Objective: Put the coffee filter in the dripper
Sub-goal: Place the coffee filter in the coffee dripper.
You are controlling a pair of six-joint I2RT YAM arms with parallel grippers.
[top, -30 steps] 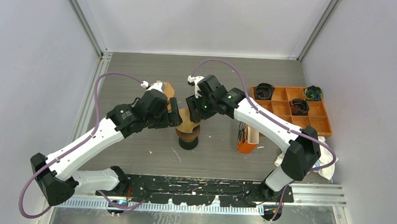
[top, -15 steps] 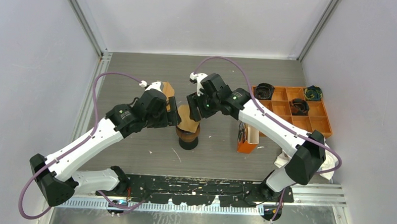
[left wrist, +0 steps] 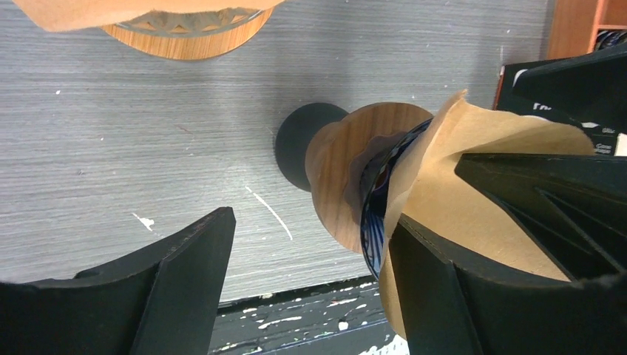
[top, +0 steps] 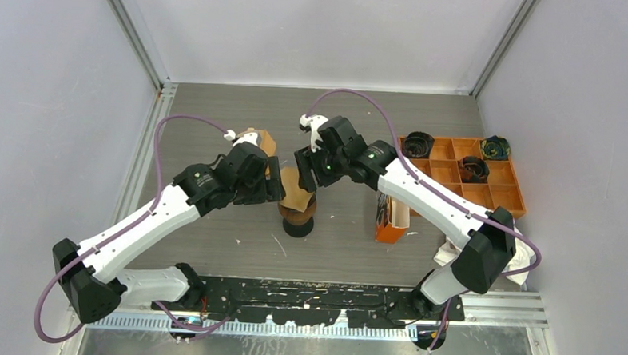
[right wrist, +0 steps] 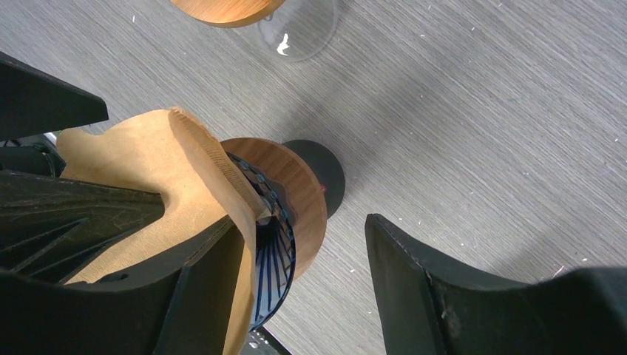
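My left end effector (top: 274,185) sits just left of the dripper (top: 297,212) at the middle of the bench (top: 218,113). My right end effector (top: 305,166) sits just behind and to the right of it. Both are spread wide and pinch nothing.

The brown paper filter (top: 294,186) stands in the mouth of the dripper. It is gently curved and rises well above the rim, so it is not pushed down flat. From my left wrist, the filter (left wrist: 473,177) lies against the inner face of one finger (left wrist: 473,296). The other finger (left wrist: 155,296) is well apart from it, over bare bench. The dripper's dark blue ribs (left wrist: 375,200) show at the paper's edge, with the wooden collar (left wrist: 336,177) and the round black foot (left wrist: 299,144) beyond.

From my right wrist, the filter (right wrist: 148,159) rests on one finger (right wrist: 96,281), its folded seam toward the gap. The other finger (right wrist: 473,296) touches nothing. The blue ribs (right wrist: 273,248) and wooden collar (right wrist: 304,200) sit between the two.

A second wooden holder (left wrist: 185,33) with paper over it stands near, behind my left arm. An orange tray (top: 508,203) with compartments holds a few dark things at the right of the bench. An orange box (top: 389,221) stands between the tray and the dripper, and a white cloth (top: 523,255) lies by the right arm's base.
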